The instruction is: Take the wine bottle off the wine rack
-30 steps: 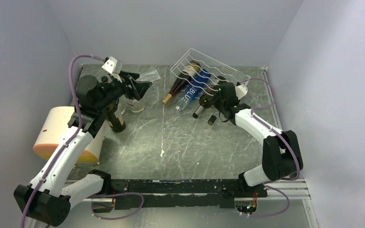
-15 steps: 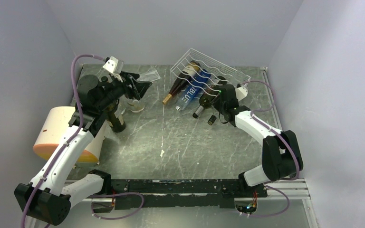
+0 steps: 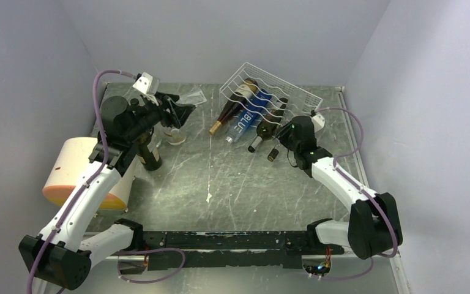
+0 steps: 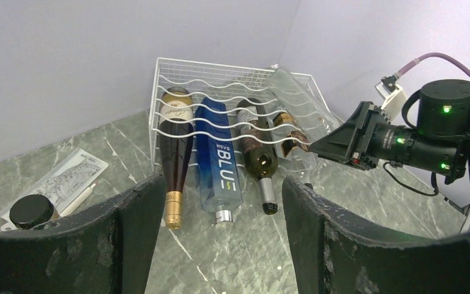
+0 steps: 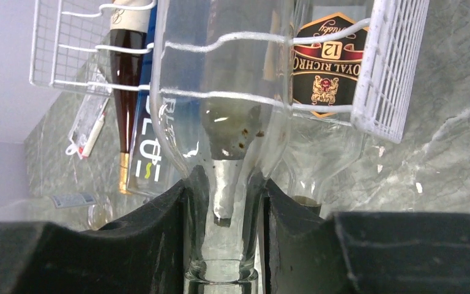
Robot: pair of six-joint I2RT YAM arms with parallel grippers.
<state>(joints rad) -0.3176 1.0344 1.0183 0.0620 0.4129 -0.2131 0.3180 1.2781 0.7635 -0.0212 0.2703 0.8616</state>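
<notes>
Rack, near right end: squeezing clear bottle by its neck with right gripper. Holding left gripper open, far left.

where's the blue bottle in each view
Top external: blue bottle upper centre, second from left in the rack.
Left wrist: centre, cap towards the camera.
Right wrist: left side, behind the clear bottle.
Shared landmark: the gold-capped bottle just left of it.
</notes>
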